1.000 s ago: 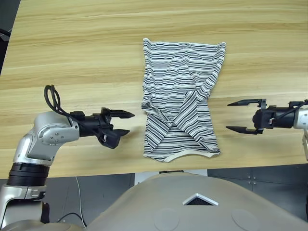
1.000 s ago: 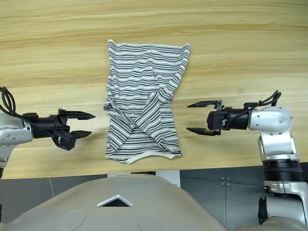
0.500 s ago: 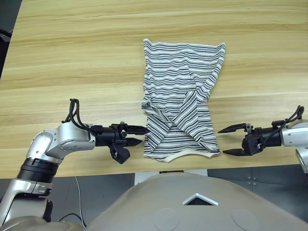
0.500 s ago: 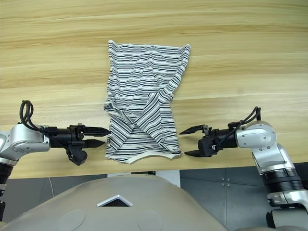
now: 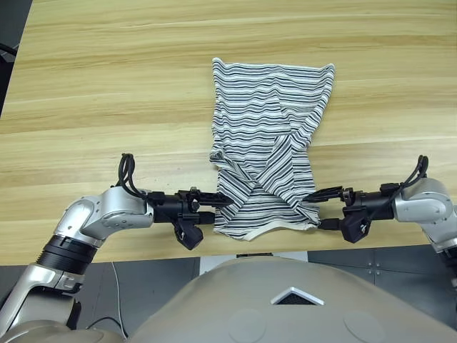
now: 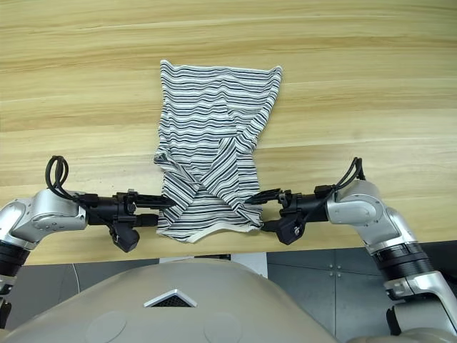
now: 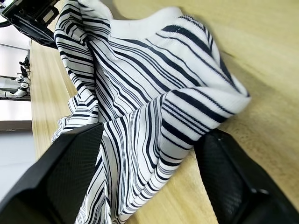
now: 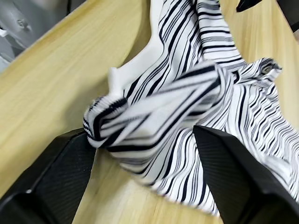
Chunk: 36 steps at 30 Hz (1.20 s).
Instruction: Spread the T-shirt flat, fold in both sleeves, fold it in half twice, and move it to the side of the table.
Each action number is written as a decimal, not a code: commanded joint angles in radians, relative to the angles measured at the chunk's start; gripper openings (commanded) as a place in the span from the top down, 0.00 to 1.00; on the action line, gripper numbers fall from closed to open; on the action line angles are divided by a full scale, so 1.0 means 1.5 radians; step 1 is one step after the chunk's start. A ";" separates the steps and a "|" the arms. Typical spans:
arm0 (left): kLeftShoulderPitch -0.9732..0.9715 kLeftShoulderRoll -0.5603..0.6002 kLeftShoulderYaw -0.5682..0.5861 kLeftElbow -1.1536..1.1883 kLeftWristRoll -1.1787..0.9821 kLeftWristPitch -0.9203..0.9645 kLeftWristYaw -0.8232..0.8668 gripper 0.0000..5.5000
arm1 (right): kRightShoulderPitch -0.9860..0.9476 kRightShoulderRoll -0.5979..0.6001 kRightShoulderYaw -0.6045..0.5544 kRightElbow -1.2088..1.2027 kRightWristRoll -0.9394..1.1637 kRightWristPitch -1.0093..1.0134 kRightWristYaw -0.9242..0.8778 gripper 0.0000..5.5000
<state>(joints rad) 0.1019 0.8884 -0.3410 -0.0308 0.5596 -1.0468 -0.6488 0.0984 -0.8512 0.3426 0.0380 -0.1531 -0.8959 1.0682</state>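
Note:
A black-and-white striped T-shirt (image 5: 268, 150) lies lengthwise on the wooden table (image 5: 107, 86), sleeves folded inward across its middle and its white-banded edge toward me. My left gripper (image 5: 221, 208) is at the shirt's near left corner, open, and that corner (image 7: 187, 102) bulges between the fingers (image 7: 60, 182). My right gripper (image 5: 314, 211) is at the near right corner, also open. There the bunched corner (image 8: 154, 102) lies between its fingers (image 8: 233, 172). Both arms lie low along the table's near edge, pointing inward at each other.
Bare wood stretches wide to the left (image 5: 86, 128) and right (image 5: 400, 107) of the shirt. The table's front edge (image 5: 143, 251) runs just behind both grippers, with grey floor below it.
Both arms have swung inward and nearer to me, from well outside the shirt to its two near corners. The grippers stay open, and the right corner is now bunched up.

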 commanded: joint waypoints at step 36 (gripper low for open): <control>-0.024 0.034 -0.098 0.026 -0.061 0.072 -0.082 0.98 | -0.020 -0.016 0.067 0.004 -0.014 0.041 -0.089 0.98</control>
<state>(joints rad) 0.0628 0.9142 -0.4785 -0.0065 0.4545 -0.9431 -0.7573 0.0697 -0.8664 0.4453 0.0594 -0.2081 -0.8644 0.9302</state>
